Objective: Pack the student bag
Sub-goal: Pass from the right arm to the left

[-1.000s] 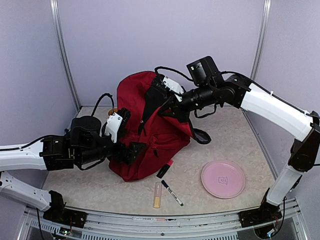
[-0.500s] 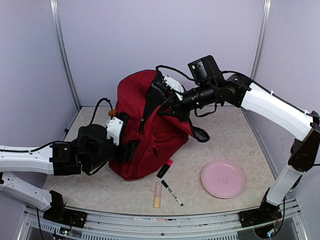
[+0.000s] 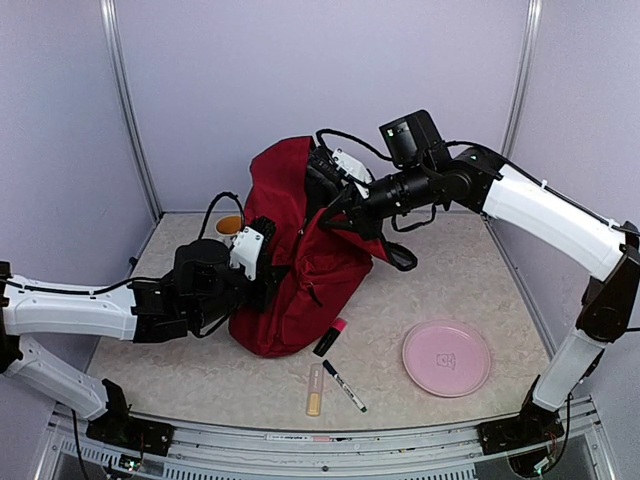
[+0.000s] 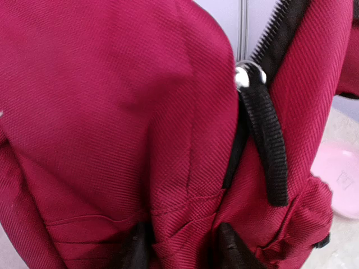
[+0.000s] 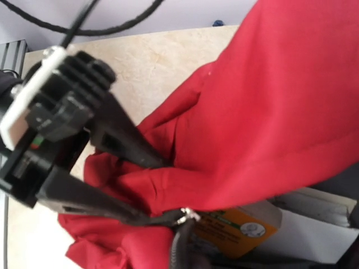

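Note:
The student bag [image 3: 300, 265], a dark red backpack with black zips, stands upright in the middle of the table. My right gripper [image 3: 326, 203] is shut on the bag's upper edge by the zip and holds it up. My left gripper [image 3: 270, 287] presses against the bag's lower left side. In the left wrist view its two black fingertips [image 4: 134, 252] pinch a fold of red fabric [image 4: 179, 224] beside a black zip pull [image 4: 269, 151]. In the right wrist view the left gripper's fingers [image 5: 126, 143] reach into the red cloth, and an orange-labelled item [image 5: 241, 224] shows inside the bag.
A pink plate [image 3: 446, 358] lies at the front right. A pink highlighter [image 3: 329, 337], a black marker [image 3: 344, 386] and a yellowish tube [image 3: 315, 389] lie in front of the bag. An orange object [image 3: 229, 226] sits behind the left arm.
My left gripper has moved right, up against the bag, and closed from wide open onto a fold of fabric. The bag now stands narrower and more upright. The right gripper has kept its hold.

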Controlling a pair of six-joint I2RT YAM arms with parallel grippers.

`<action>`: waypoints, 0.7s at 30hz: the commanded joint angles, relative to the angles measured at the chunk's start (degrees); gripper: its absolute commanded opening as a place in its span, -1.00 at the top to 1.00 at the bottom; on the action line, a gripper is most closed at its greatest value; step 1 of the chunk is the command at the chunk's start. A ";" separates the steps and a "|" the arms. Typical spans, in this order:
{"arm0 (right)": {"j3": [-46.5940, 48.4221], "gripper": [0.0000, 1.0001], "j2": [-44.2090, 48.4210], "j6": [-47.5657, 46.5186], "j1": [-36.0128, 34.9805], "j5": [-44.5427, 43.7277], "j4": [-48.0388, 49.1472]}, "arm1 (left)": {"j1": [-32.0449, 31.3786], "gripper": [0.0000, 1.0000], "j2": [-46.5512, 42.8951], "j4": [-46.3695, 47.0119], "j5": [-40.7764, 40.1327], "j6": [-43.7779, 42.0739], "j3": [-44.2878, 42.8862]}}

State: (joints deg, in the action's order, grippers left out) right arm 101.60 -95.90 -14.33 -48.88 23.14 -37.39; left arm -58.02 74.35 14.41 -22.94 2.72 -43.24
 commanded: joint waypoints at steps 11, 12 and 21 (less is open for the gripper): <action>6.17 0.75 -4.34 6.86 11.37 -8.98 3.63 | -3.28 1.00 -1.60 2.14 4.49 -1.59 0.22; 7.97 0.44 -6.34 7.66 12.90 -11.07 2.57 | -3.26 1.00 -1.52 1.62 3.69 -0.95 -0.33; 4.94 -0.34 5.38 1.55 2.16 -26.93 6.60 | -2.82 1.00 -0.70 -2.05 5.42 4.79 -4.61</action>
State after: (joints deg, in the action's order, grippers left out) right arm 111.79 -102.17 -7.64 -34.41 7.16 -37.80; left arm -60.84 73.97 13.15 -19.00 3.70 -44.51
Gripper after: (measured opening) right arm 0.661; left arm 0.029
